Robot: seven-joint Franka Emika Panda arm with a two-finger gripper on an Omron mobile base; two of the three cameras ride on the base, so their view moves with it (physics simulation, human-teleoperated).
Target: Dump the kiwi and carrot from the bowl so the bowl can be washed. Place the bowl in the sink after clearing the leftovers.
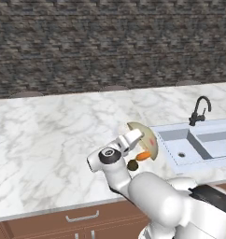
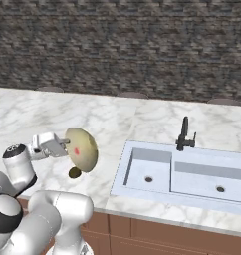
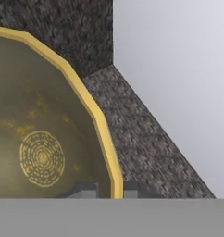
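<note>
My gripper [image 1: 137,137] is shut on the rim of the bowl [image 1: 149,140] and holds it tipped on its side above the counter, left of the sink [image 1: 176,138]. The orange carrot [image 1: 143,156] is at the bowl's lower lip, half out. Just below it is the dark kiwi [image 1: 132,164], outside the bowl. From the right base view I see the bowl's pale outside [image 2: 82,149], the gripper [image 2: 66,144] and the kiwi [image 2: 74,173] beneath. In the hand view the olive inside of the bowl [image 3: 40,139] looks bare, with a fingertip on each side of the rim.
A black gooseneck faucet [image 1: 199,110] stands behind the two-basin sink [image 2: 142,172]. The marble counter [image 1: 49,140] runs left and back to a dark stone wall [image 1: 110,42]. Wooden drawers [image 1: 82,217] sit under the counter's front edge.
</note>
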